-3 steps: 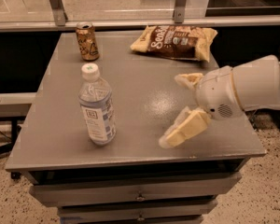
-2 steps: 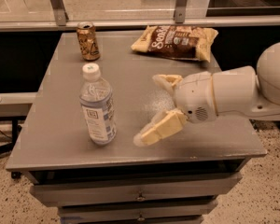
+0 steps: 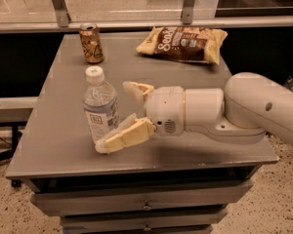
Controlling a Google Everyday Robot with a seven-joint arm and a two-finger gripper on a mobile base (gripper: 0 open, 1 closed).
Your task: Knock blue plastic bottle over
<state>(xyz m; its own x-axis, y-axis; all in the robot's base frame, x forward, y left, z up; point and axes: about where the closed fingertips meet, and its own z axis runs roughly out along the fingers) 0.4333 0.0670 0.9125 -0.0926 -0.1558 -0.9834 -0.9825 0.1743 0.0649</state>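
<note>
Hand spread wide — blue plastic bottle upright at its fingertips.

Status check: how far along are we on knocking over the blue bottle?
Done: the approach. The gripper sits open close beside the bottle, on its right in the view. In hand: making contact; I cannot tell whether the lower finger touches the bottle yet. Left: the push itself, since the bottle stands upright on the table, cap on top.
</note>
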